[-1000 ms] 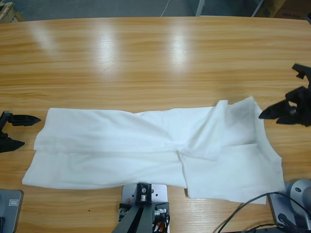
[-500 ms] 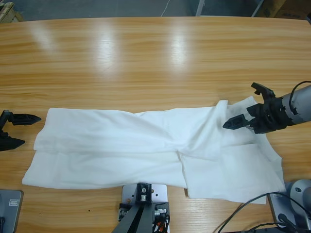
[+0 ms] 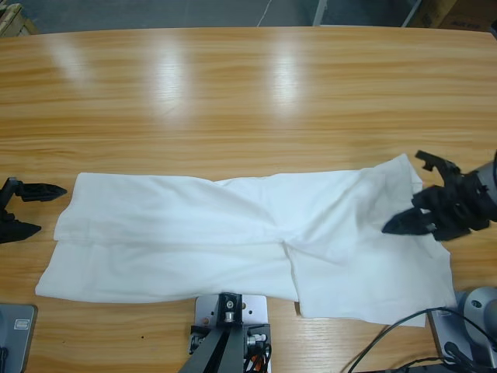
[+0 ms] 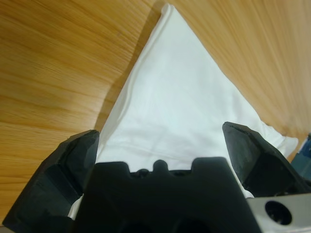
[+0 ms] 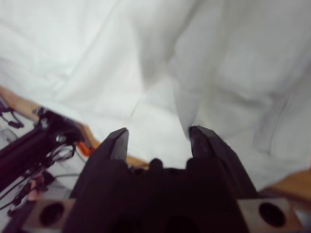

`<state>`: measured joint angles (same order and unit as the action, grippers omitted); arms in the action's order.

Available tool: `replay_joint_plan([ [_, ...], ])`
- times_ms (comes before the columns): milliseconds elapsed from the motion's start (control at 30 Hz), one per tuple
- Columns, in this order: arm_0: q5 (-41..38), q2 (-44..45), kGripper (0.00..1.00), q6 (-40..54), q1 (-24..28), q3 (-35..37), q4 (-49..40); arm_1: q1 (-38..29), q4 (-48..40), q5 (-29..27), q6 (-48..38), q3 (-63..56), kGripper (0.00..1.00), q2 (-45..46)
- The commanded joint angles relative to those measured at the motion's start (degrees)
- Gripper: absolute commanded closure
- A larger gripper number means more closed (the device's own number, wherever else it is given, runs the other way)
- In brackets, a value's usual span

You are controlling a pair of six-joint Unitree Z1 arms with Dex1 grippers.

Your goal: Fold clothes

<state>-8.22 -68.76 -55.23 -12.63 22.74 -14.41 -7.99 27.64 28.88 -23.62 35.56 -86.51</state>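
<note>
Mid-fold: T-shirt (image 3: 233,233) lengthwise on table (image 3: 233,101); right gripper (image 3: 423,203) over its end, left gripper (image 3: 31,208) beside the other, jaws apart. Next, probably: pinch corners.

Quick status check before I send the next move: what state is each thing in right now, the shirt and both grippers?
White T-shirt: lying on the wooden table, spread lengthwise, partly folded, creased around the middle.
Left gripper: open, beside the shirt's left end, holding nothing.
Right gripper: open, over the shirt's right end, nothing between its jaws.
</note>
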Motion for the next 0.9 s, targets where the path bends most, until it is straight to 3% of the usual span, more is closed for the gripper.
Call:
replay_joint_plan([
  [33,0.48,-1.36,0.013,0.30,0.32,-1.91,0.79,-0.62,13.54,-2.14,-0.43,7.07,0.254,-7.32],
  [133,0.48,-1.20,0.013,0.30,0.32,-2.00,0.84,-0.90,13.56,-5.95,-2.50,7.24,0.254,-2.64],
  [267,0.36,-1.41,0.007,0.44,0.32,-1.96,0.96,-10.18,9.54,-6.32,-4.59,6.80,0.278,12.77],
  [367,0.22,-1.68,0.004,0.82,-0.19,-1.82,1.14,-13.96,8.74,-5.94,-7.74,5.40,0.432,15.34],
  [433,0.22,-1.73,0.004,1.09,-0.99,-1.65,1.12,-16.35,6.83,-5.88,-10.55,3.68,0.484,15.64],
  [733,0.50,-3.40,0.002,1.79,-5.04,-1.21,1.05,-23.66,-16.59,-6.59,-31.91,-11.00,0.474,9.45],
  [900,0.55,-4.19,0.000,1.79,-5.04,-1.10,1.14,-25.09,-26.39,-7.17,-39.06,-13.67,0.474,4.37],
])
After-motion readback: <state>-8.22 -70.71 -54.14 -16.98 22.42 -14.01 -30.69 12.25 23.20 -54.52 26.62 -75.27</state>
